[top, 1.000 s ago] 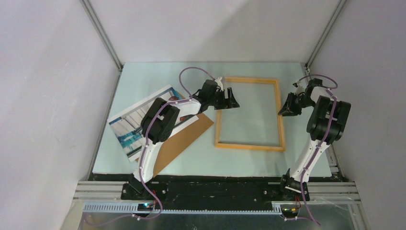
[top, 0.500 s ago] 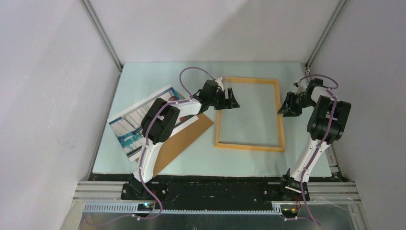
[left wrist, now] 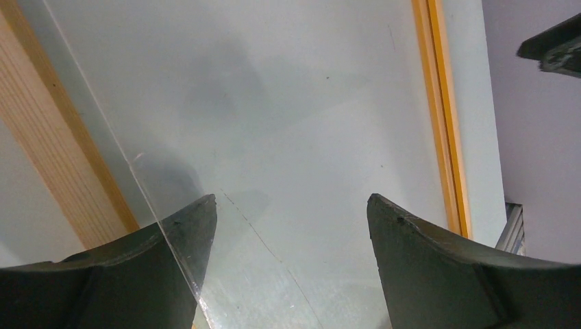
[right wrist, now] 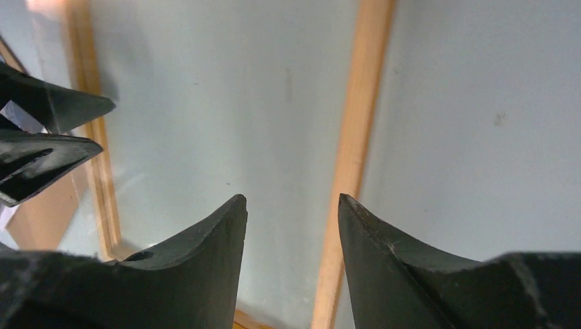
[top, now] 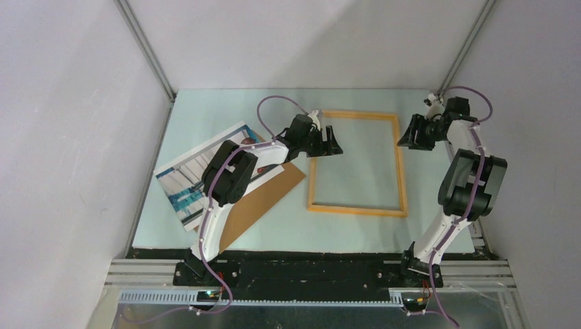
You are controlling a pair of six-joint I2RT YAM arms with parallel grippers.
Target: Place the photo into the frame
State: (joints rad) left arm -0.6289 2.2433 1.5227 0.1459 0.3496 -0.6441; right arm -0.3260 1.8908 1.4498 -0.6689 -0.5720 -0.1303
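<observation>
Thin orange-yellow wooden rectangular frame (top: 355,209) lies flat on the pale green table (top: 205,113), right of centre. Left gripper (top: 331,145) sits over its left rail near the far corner, fingers apart, empty. Right gripper (top: 412,140) is just outside the right rail, fingers apart, empty. White-bordered paper photo (top: 179,184) lies face up at left, partly under the left arm, overlapping a plain brown board (top: 264,195).

The frame (left wrist: 65,161) is pale wood with fine visible grain. The surface (top: 205,113) looks smooth and matt. The backing board (top: 267,192) is matt brown card. The left hand (left wrist: 291,205) is dull dark plastic.
</observation>
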